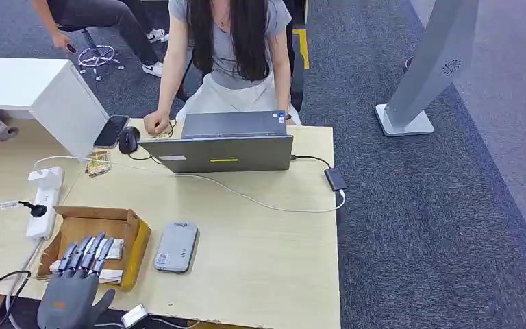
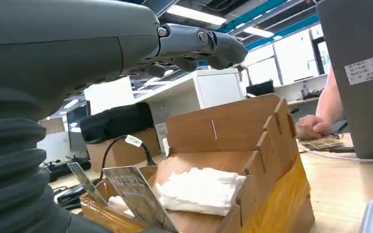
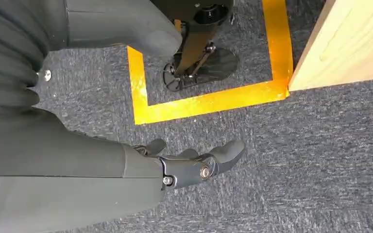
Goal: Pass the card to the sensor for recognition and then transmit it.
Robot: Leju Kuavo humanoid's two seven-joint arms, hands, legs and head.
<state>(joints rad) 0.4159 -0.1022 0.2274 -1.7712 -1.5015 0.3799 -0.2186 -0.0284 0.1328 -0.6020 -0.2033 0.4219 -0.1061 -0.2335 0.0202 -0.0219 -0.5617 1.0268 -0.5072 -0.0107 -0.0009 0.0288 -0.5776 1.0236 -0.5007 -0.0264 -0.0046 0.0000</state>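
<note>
Spanning most of the head view, the table [image 1: 260,260] carries everything else, with grey carpet [image 1: 438,226] on its right. A person [image 1: 226,48] sits at its far edge behind an open laptop [image 1: 226,144], one hand resting on the tabletop beside a mouse [image 1: 129,139] and a phone [image 1: 111,130]. A white cabinet [image 1: 41,92] stands on the far left corner, and a power strip [image 1: 44,202] lies along the left edge.

Near the front left sits an open cardboard box [image 1: 133,240]. The left wrist view shows white folded packets [image 2: 199,190] on its floor and a card [image 2: 135,194] leaning upright at its near end, with a second thin card just beside it. The left hand [image 1: 75,281] hovers over the box's near side, fingers [image 2: 199,41] stretched forward side by side, holding nothing and clear of the card.

A flat grey sensor [image 1: 176,247] lies just right of the box, apart from it.

The right hand [image 3: 194,162] hangs over the carpet beside the table, fingers loosely curled and apart, empty.
</note>
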